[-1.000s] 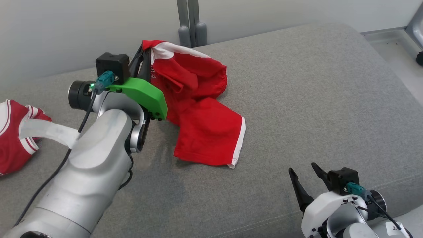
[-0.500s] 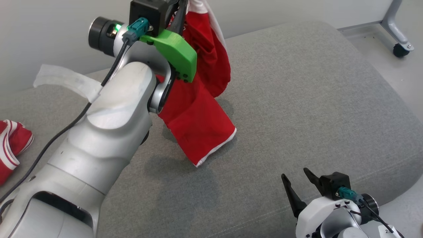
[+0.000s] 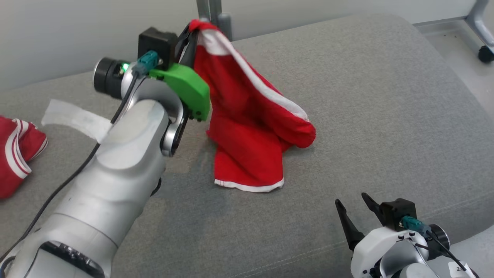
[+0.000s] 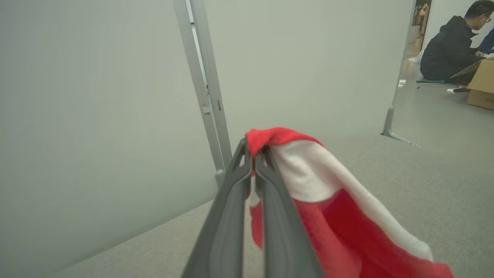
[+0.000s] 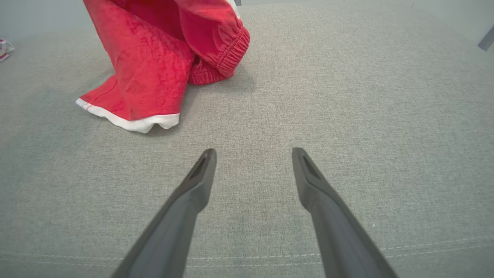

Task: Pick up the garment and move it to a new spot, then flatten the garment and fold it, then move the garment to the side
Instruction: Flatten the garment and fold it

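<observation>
The garment (image 3: 251, 127) is a pair of red shorts with white trim, hanging from one pinched corner while its lower part rests on the grey cushion. My left gripper (image 3: 191, 31) is shut on that top corner, raised above the cushion; the left wrist view has the garment (image 4: 328, 216) draping away from the closed gripper (image 4: 254, 152). My right gripper (image 3: 352, 202) stands open at the lower right, with nothing between its fingers. From the right wrist, the garment (image 5: 154, 69) lies ahead and to the left of the open gripper (image 5: 254, 154), with bare cushion between.
Another red and white garment (image 3: 17, 152) lies at the cushion's left edge. A grey partition post (image 3: 210, 13) stands behind the cushion (image 3: 366, 96). A wheeled frame leg (image 3: 482, 42) is at the far right. A person (image 4: 449, 46) sits by a cardboard box in the distance.
My left gripper lifted the garment high off the cushion, then came down again and to the left, so the hem now rests on the cushion. The head camera shifted. The right gripper stayed open.
</observation>
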Tool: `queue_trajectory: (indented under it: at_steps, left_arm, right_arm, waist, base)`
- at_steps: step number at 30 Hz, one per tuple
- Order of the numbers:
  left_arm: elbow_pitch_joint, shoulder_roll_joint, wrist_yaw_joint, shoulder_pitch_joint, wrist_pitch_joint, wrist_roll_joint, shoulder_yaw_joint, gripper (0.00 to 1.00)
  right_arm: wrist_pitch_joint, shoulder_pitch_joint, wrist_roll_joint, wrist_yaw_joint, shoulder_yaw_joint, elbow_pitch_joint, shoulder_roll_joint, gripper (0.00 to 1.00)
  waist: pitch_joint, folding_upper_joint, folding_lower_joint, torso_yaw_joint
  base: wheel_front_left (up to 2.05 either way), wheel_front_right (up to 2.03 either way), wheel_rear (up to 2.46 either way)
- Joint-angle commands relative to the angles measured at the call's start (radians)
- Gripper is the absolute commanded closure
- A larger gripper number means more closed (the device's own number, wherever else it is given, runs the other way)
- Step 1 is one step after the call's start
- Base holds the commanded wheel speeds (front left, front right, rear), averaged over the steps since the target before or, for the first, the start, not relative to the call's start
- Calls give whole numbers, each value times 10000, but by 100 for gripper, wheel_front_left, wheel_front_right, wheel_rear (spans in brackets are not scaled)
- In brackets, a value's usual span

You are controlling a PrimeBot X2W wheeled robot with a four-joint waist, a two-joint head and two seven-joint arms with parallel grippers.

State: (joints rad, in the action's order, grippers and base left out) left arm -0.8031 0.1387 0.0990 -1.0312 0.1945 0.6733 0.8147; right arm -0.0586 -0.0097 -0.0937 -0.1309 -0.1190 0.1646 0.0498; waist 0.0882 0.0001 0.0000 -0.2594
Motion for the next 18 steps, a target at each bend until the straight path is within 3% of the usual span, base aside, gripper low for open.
queue_trajectory:
  at_steps: [1, 9, 18]
  left_arm:
    - [-42, 86, 53, 200, -33, -5, 28, 100]
    - [105, 803, 362, 2246, -181, 129, 341, 100]
    - [669, 1413, 843, 3875, -284, 252, 529, 100]
  right_arm:
    - [15, -24, 77, 3, 33, -40, 12, 0]
    - [-159, 7, 159, 3, 189, -188, 15, 0]
    - [-305, 23, 235, 3, 240, -266, 15, 0]
  waist:
    - [-1, -1, 0, 355]
    - [-19, -1, 0, 1125]
    - [-131, -1, 0, 1534]
  base:
    - [0, 0, 0]
    - [0, 0, 0]
    - [0, 0, 0]
